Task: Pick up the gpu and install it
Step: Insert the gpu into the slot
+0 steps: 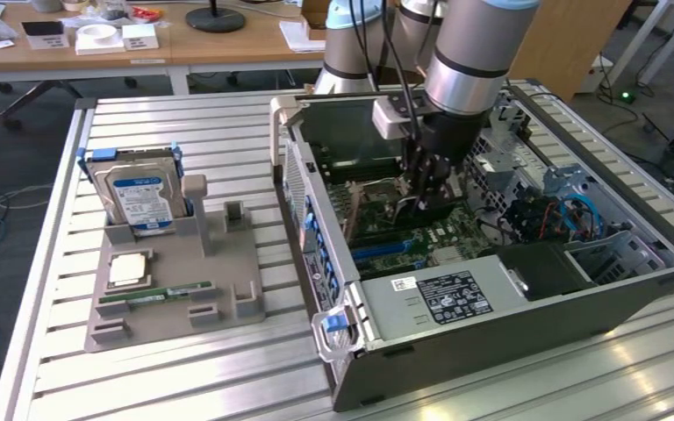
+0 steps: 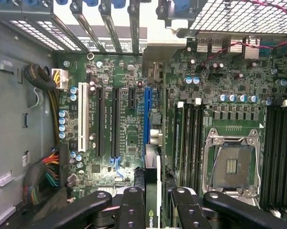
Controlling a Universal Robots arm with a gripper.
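Observation:
In the exterior view my gripper reaches down into the open computer case, just above the motherboard. It is shut on the gpu, which hangs upright between the fingers as a dark card. In the wrist view the gpu shows edge-on, a thin green and white strip between the black fingers. The gripper holds the card's edge roughly along the long blue slot on the motherboard. I cannot tell whether the card touches the slot.
Black slots and a white slot lie beside the blue one, and an open processor socket is nearby. On the table a grey holder carries a hard drive, a processor chip and a RAM stick. A power supply fills the case's near end.

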